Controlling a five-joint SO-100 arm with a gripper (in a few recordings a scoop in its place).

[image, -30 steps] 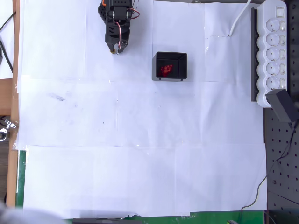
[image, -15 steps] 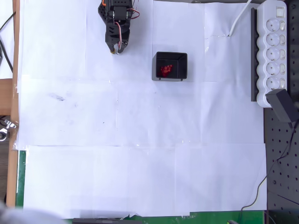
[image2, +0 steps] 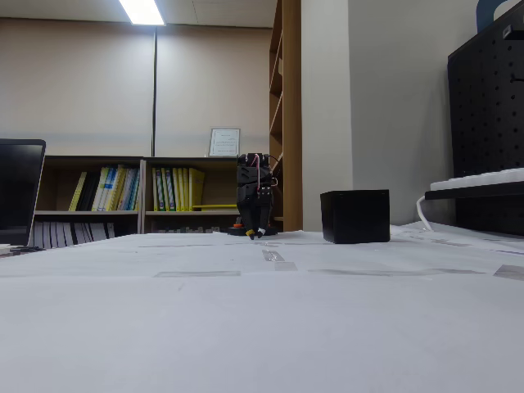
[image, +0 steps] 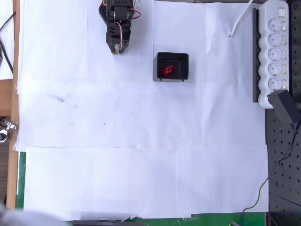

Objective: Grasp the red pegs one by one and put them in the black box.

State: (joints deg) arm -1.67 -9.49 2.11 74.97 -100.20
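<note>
Overhead view: your black two-finger claw point(image: 118, 50) sits near the top edge of the white paper-covered tabletop point(image: 141, 141), pointing down the picture with its tips drawn close together and nothing between them. To its right, apart from it with a strip of bare paper between, stands the small black open-topped plastic box point(image: 171, 66). The tiny dark-red round pegs point(image: 167, 70) lie clustered inside it, toward the left half of its floor; you cannot count them exactly from here.

At the right edge you have a white multi-socket power strip point(image: 275, 47) along a black rail, with a white cable point(image: 241, 19) running up from the paper beside it. It is well apart from the box. A wooden border point(image: 15, 70) runs down the left edge, and a green mat point(image: 21, 183) shows at the lower left.

The paper below the claw and box is open right down to the bottom edge, marked by a faint smudge point(image: 57, 98) at the left.

In the fixed view the claw point(image2: 253, 233) hangs low over the tabletop, left of the box point(image2: 354, 216), with bookshelves point(image2: 139, 196) behind.
</note>
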